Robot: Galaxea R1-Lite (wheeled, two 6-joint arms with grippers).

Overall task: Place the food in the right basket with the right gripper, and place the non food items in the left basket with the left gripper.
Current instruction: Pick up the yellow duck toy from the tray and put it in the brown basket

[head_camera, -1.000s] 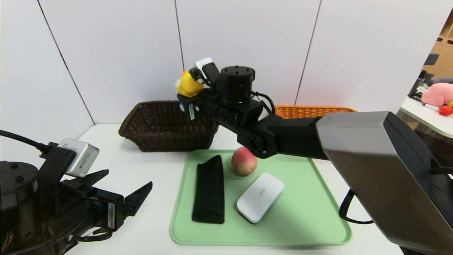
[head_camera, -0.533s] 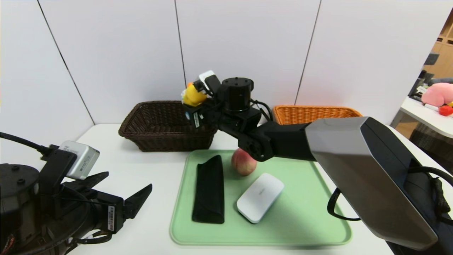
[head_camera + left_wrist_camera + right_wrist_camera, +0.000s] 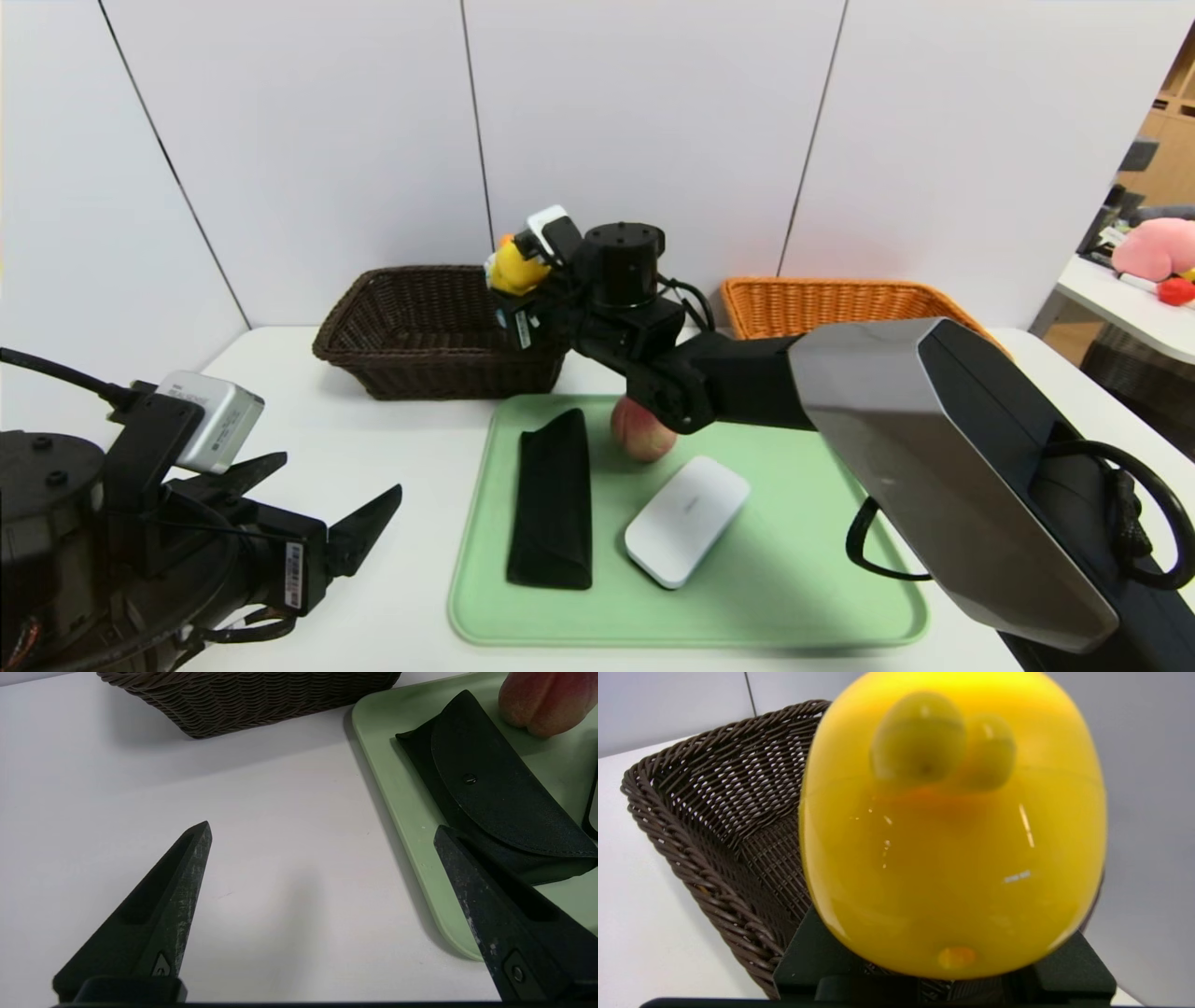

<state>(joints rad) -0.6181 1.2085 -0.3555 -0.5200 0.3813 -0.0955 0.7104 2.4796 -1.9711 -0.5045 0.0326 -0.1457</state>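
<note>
My right gripper is shut on a yellow rubber duck, held in the air over the right end of the dark brown left basket. In the right wrist view the duck fills the space between the fingers of the right gripper, with the brown basket behind it. A peach, a black pouch and a white flat device lie on the green tray. The orange right basket stands at the back. My left gripper is open and holds nothing, at the front left.
The left wrist view shows the left gripper above bare white table, with the tray's edge, the pouch and the peach beside it. The right forearm spans the tray's back right.
My right gripper has come down with the duck, closer to the brown basket's rim. The left arm has not moved.
</note>
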